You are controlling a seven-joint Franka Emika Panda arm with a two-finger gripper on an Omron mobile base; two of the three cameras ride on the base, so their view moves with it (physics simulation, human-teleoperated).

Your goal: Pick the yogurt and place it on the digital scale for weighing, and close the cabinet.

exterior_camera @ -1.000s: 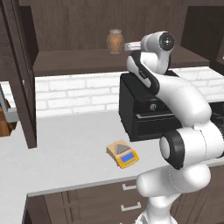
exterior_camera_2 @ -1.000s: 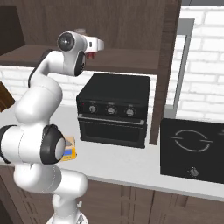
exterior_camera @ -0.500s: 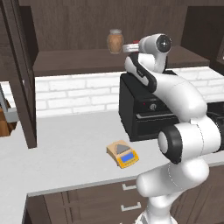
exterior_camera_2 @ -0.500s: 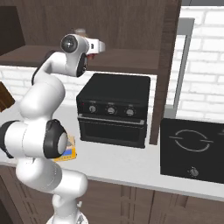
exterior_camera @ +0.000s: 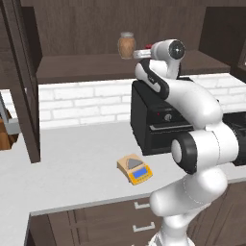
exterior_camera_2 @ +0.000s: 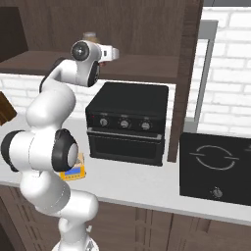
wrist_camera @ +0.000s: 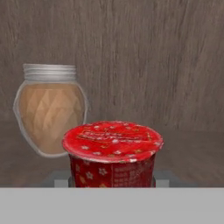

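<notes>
The gripper [exterior_camera: 149, 50] is still open, moving in around the small red-lidded yogurt cup [wrist_camera: 112, 153] on the cabinet shelf, near the tan glass jar [wrist_camera: 49, 114]; grip next, likely.

No text can be read. The yogurt [wrist_camera: 112, 153] carries pale printed marks on its red lid and side, too blurred to make out. The digital scale [exterior_camera: 135, 169], near the worktop's front edge, shows a blue display with no legible digits.

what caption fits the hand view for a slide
Red-lidded yogurt close before the gripper, tan glass jar behind it on the cabinet shelf.
</notes>
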